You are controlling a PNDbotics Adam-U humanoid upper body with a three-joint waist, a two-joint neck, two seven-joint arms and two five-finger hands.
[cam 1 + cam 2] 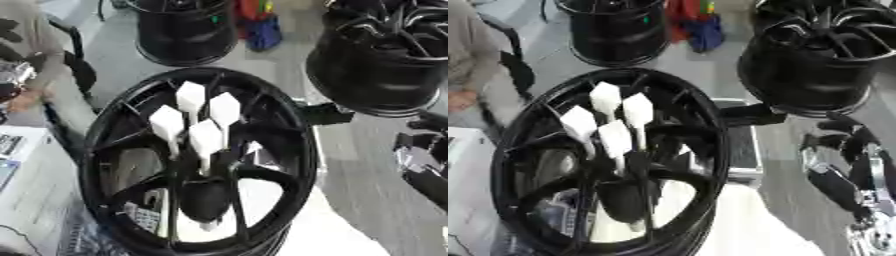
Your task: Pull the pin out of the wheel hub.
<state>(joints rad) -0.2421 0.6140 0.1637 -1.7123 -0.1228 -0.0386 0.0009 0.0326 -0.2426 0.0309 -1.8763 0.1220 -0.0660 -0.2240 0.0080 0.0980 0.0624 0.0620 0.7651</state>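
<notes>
A: Where is the wheel hub (105,165)?

B: It stands in the middle, black, its lower edge cut off. Four white pins (191,95) stick up from its centre, close together.

A: And the robot hands?

B: The right robot hand (846,150) shows at the right edge, blurred and partly cut off. I cannot tell if its fingers are open. The left hand is partly seen at the left edge.

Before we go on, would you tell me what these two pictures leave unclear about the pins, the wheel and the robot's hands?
- White pins: both views are blurred, and the wheel's dark middle hides where their stems are seated.
- Wheel: the bottom edge cuts off its lower rim.
- Right hand: dark, blurred parts at the right edge; finger posture unreadable.
- Left hand: partly cut off at the left edge of the left eye view.
</notes>
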